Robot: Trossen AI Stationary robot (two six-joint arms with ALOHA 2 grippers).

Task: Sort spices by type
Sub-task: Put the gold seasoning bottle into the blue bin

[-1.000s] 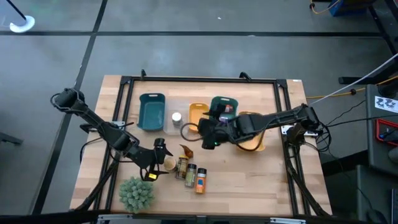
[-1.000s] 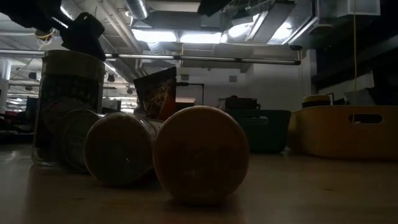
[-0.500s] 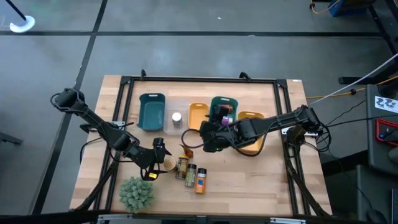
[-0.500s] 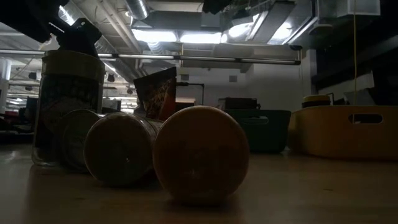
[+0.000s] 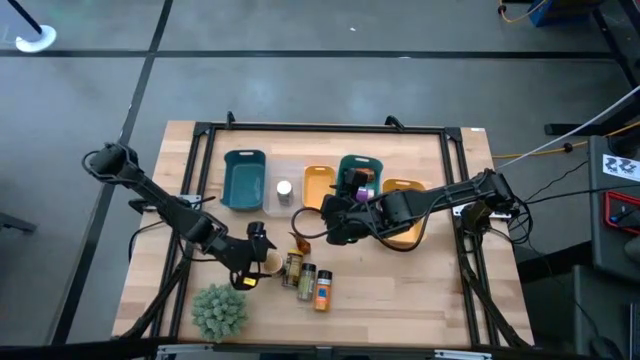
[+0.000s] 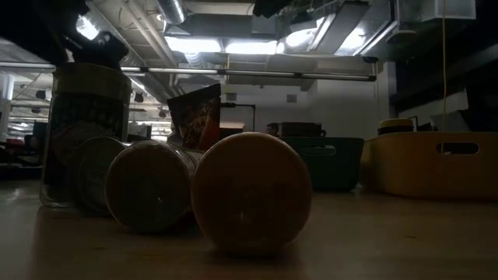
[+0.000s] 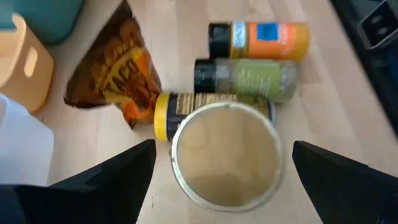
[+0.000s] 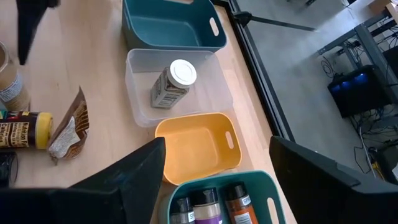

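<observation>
In the low view, most things are dark shapes against the ceiling lights, so their labels cannot be read. The lying jars there show only their round ends. In the high view the right arm covers part of the trays, so their full content is hard to see from above.

The left pincer (image 7: 224, 165) hangs just above the tan-lidded jar (image 7: 225, 154), which stands upright on the wooden surface (image 7: 323, 112). Its two dark fingers (image 7: 118, 171) are spread wide, one on each side of the jar, and do not touch it. Beside this jar lie the yellow-capped bottle (image 7: 163, 116), the green-labelled bottle (image 7: 245, 79) and the orange-labelled bottle (image 7: 260, 40), close together in a row. The brown-orange packet (image 7: 118, 71) lies next to them.

The right pincer (image 8: 214, 168) hovers over the trays with its fingers well apart, and it holds nothing.

The clear tray (image 8: 140, 102) holds one white-capped jar (image 8: 173, 82), standing upright. The teal tray (image 8: 171, 28) at the far side shows only bare inside walls. The orange tray (image 8: 196, 146) also shows only its bare bottom. A second teal tray (image 8: 249, 186) is cut off by the picture edge; three bottles (image 8: 208, 202) with dark and reddish lids stand in it side by side. In the high view another orange tray (image 5: 410, 187) is mostly hidden by the right arm, and a green bushy plant (image 5: 219, 311) stands at the near left corner.
</observation>
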